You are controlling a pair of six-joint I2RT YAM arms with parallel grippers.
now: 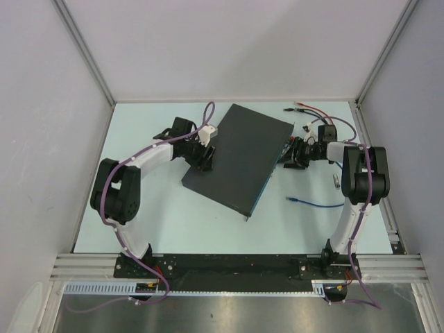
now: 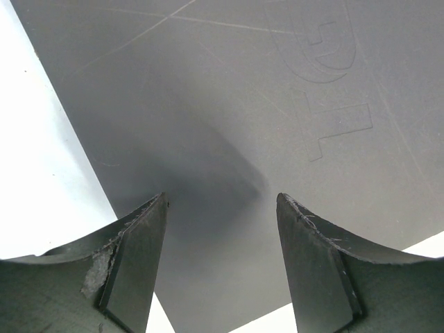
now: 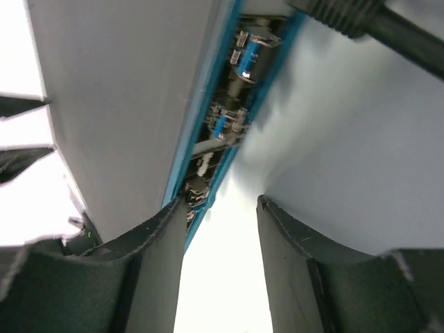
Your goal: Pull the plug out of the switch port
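Note:
The switch (image 1: 239, 156) is a large flat dark-grey box lying at an angle mid-table, its thin bluish long edge (image 1: 272, 173) facing right. My left gripper (image 1: 206, 157) is open over its left side. The left wrist view shows the open gripper (image 2: 222, 208) just above the grey top (image 2: 277, 104), holding nothing. My right gripper (image 1: 287, 157) is open at the bluish edge. In the right wrist view its left fingertip (image 3: 173, 215) touches the blue-framed port row (image 3: 222, 132). A black ribbed plug boot (image 3: 347, 14) shows at the top; I cannot tell whether it sits in a port.
A loose blue cable (image 1: 312, 202) lies on the table (image 1: 159, 222) right of the switch. Red and black leads (image 1: 316, 111) lie at the back right. Grey walls enclose the table on three sides.

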